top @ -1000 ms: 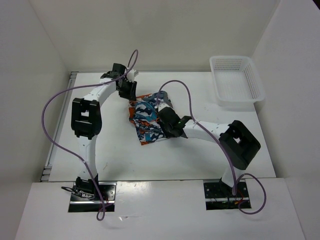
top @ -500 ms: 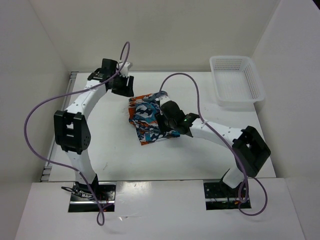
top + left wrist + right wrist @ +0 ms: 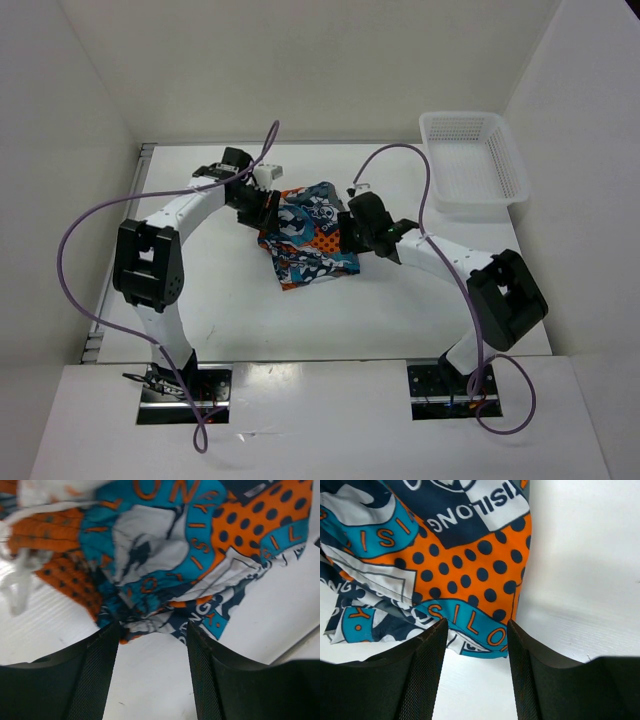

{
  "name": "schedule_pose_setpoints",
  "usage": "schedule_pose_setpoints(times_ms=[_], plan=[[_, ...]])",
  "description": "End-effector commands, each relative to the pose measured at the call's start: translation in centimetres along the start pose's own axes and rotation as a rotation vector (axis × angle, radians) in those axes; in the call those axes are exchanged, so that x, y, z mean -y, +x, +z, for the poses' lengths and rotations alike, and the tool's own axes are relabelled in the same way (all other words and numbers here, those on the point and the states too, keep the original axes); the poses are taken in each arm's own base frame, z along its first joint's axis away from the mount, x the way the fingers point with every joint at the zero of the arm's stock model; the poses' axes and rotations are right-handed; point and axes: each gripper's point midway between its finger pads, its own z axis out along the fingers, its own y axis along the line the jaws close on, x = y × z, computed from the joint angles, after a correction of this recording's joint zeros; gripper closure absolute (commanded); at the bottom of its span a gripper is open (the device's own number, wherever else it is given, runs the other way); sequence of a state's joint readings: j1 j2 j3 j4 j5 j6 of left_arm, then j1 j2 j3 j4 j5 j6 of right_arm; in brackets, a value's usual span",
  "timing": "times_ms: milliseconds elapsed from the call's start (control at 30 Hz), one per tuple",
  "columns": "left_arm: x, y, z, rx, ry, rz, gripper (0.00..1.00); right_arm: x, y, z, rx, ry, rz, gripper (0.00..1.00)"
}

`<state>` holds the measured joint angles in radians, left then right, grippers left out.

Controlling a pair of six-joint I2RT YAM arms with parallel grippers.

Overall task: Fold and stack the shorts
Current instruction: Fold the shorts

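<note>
Farthest to the left of the shorts [image 3: 305, 240], a purple cable [image 3: 72, 235] loops out from the left arm above the white table [image 3: 220, 300]. The left gripper [image 3: 262, 206] sits at the left edge of the shorts, hovering above the cloth. In the left wrist view its two black fingers [image 3: 100, 675] flank a bunched fold of the print. The fabric lies below the fingers and meets neither pad, so this pincer is part open and holds nothing. A blurred white cord [image 3: 17, 587] hangs off the left side of the shorts in that view, next to an orange dotted patch.

The shorts lie on the table between the two grippers, gathered into a rough, lopsided patch of blue, orange, white and dark panels.

The right gripper [image 3: 350, 228] stands at the right edge of the shorts. In the right wrist view the hem of an orange panel with dark dots runs across the gap between its fingers [image 3: 427, 675], and the cloth there is flat and unwrinkled. I cannot tell whether this pincer is clamped on the hem or only standing over it. Bare table shows just right of that hem.

Well to the right of the shorts and somewhat beyond them, a white mesh basket [image 3: 472, 198] stands on the table, apart from the cloth. A second purple cable [image 3: 420, 165] arcs between the shorts and the basket.
</note>
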<state>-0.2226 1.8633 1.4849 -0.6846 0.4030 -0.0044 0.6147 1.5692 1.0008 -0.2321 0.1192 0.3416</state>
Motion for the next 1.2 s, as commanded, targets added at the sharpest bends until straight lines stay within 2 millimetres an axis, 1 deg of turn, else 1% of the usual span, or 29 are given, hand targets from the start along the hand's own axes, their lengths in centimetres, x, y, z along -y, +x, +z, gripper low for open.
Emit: schedule_pose_setpoints(times_ms=[0,33,67,100,133,167,200,233,267,300,333,367,400,433,467,533,600,633,700,733,767,833,900,933,1033,1067,1100,1133,1167], plan=[[2.4,0.8,0.8,-0.032,0.081,0.022,0.37,-0.5,-1.1,-0.7,0.059,-0.024,0.049,0.44],[1.9,1.1,1.3,-0.047,0.067,0.016,0.35,-0.3,-1.2,-0.7,0.063,-0.015,0.049,0.44],[1.4,1.3,2.0,-0.059,0.057,0.011,0.35,0.3,-1.1,-0.8,0.066,0.002,0.055,0.44],[1.3,1.5,2.3,-0.069,0.057,0.007,0.35,0.5,-0.6,-0.7,0.056,0.006,0.065,0.44],[1.2,1.3,2.5,-0.069,0.057,0.006,0.35,0.4,-0.6,-0.7,0.056,0.006,0.075,0.44],[1.2,1.6,3.0,-0.082,0.067,0.0,0.35,0.9,0.0,-0.6,0.044,0.028,0.073,0.44],[1.5,1.9,3.4,-0.095,0.072,0.006,0.35,0.9,0.0,-0.6,0.044,0.028,0.085,0.42],[1.3,1.9,3.4,-0.096,0.059,0.006,0.35,1.6,0.2,-0.3,0.035,0.053,0.103,0.42],[1.3,2.3,3.9,-0.112,0.053,0.009,0.35,1.8,0.2,-0.3,0.04,0.066,0.103,0.42],[0.8,2.3,4.3,-0.114,0.031,0.01,0.37,2.3,0.7,-0.3,0.026,0.08,0.119,0.42],[0.6,2.7,4.4,-0.123,0.022,0.007,0.38,2.3,0.7,-0.3,0.026,0.08,0.12,0.42],[0.4,2.3,4.5,-0.107,0.012,0.015,0.38,2.3,0.7,-0.3,0.026,0.08,0.129,0.42],[0.2,2.5,4.5,-0.106,0.003,0.016,0.38,2.4,1.1,-0.2,0.017,0.084,0.127,0.42],[0.0,2.7,4.7,-0.107,-0.006,0.016,0.4,2.4,0.8,-0.5,0.028,0.079,0.129,0.42],[0.0,2.7,4.5,-0.098,-0.006,0.02,0.4,2.5,1.3,-0.4,0.018,0.083,0.128,0.42],[0.5,1.9,4.4,-0.066,0.018,0.032,0.41,2.6,0.9,-0.3,0.027,0.076,0.136,0.42],[0.9,1.3,4.2,-0.041,0.035,0.042,0.42,2.6,0.9,-0.3,0.027,0.076,0.136,0.42],[1.2,0.6,3.9,-0.013,0.043,0.055,0.42,2.7,1.2,-0.1,0.019,0.08,0.135,0.42],[1.7,0.2,3.8,-0.001,0.07,0.059,0.41,2.8,1.5,0.1,0.009,0.084,0.133,0.42],[1.7,0.2,3.8,-0.001,0.071,0.059,0.41,2.9,2.0,0.3,-0.01,0.093,0.13,0.42],[2.0,-0.2,3.6,0.007,0.079,0.063,0.41,2.9,2.0,0.3,-0.01,0.093,0.13,0.42],[2.0,-0.2,3.6,0.007,0.079,0.063,0.41,2.7,1.9,0.5,-0.015,0.083,0.131,0.42],[2.0,-0.2,3.6,0.007,0.079,0.063,0.43,2.6,1.9,0.5,-0.014,0.083,0.14,0.42],[1.8,0.1,4.0,-0.002,0.08,0.059,0.45,2.6,1.9,0.5,-0.014,0.083,0.14,0.42],[1.9,0.3,4.2,-0.01,0.091,0.055,0.57,2.7,2.2,0.7,-0.023,0.087,0.139,0.42],[2.0,0.3,4.2,-0.01,0.1,0.055,0.66,2.7,2.2,0.7,-0.023,0.087,0.139,0.42],[2.0,0.3,4.2,-0.01,0.1,0.055,0.72,2.8,2.5,1.0,-0.034,0.092,0.137,0.42],[2.1,-0.2,4.1,0.0,0.1,0.059,0.78,2.8,2.5,1.0,-0.034,0.092,0.137,0.42],[2.3,-0.2,4.1,0.0,0.109,0.059,0.83,3.0,3.3,1.6,-0.059,0.103,0.134,0.42]])
